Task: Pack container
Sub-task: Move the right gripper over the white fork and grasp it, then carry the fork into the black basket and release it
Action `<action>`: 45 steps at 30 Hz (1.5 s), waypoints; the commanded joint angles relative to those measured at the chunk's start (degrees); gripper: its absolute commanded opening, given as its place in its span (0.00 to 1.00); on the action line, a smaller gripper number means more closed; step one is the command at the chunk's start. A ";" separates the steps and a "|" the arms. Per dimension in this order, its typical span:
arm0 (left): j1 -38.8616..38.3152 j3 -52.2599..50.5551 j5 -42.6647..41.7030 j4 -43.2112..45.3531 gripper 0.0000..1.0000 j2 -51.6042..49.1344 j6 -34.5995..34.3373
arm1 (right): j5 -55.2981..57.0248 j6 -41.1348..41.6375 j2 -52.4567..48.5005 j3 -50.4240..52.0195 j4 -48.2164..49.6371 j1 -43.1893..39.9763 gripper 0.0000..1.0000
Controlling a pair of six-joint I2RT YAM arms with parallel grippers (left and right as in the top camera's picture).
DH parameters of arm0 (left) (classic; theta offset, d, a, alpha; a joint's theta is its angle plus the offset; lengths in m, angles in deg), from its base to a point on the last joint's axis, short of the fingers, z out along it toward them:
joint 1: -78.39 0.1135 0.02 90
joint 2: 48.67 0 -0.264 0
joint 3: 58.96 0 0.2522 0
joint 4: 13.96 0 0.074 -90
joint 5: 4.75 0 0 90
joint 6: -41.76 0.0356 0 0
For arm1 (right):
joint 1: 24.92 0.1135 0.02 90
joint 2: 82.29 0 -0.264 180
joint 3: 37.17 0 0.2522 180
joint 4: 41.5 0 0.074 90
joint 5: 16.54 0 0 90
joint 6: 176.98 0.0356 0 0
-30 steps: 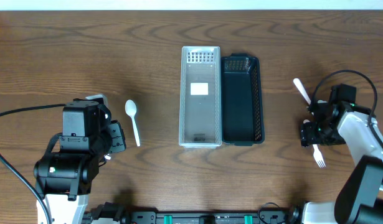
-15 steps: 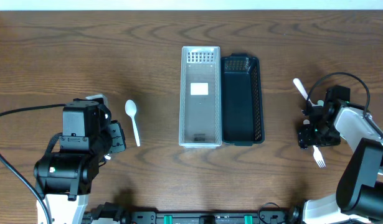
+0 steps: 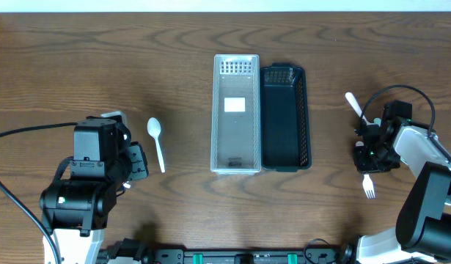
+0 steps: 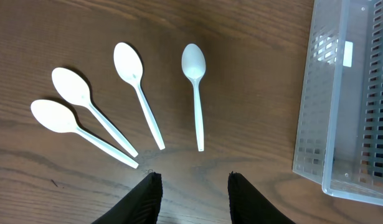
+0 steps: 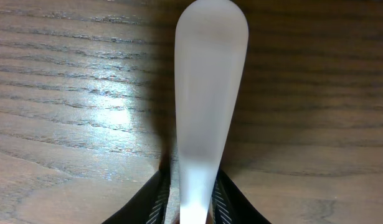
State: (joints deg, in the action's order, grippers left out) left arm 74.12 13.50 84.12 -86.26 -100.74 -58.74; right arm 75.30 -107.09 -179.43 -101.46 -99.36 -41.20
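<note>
**R gripper (image 3: 372,152) closing on fork (image 3: 369,188) handle, far right of table (image 3: 78,59): grip looks marginal.**

You've got the jaws closing on a slim, glossy white plastic handle, tines pointing to the near edge. It could swivel or slip on the lift if the pinch sits off-centre, and the other white utensil (image 3: 354,105) just beyond may get nudged. Fork is well apart from clear tray (image 3: 218,110) and black basket (image 3: 306,117) at centre. L gripper (image 4: 194,196) is part-open, holding nothing, above four spoons (image 4: 194,93).
</note>
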 commanded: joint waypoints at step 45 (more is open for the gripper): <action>-0.02 0.90 0.24 -0.13 0.38 -0.02 0.31 | 2.84 46.25 -0.15 -32.72 -11.47 38.14 0.01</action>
State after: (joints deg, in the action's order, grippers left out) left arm 74.12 13.50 84.12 -86.26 -100.74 -58.74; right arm 76.02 -66.66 -175.74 -135.77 -110.72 -4.28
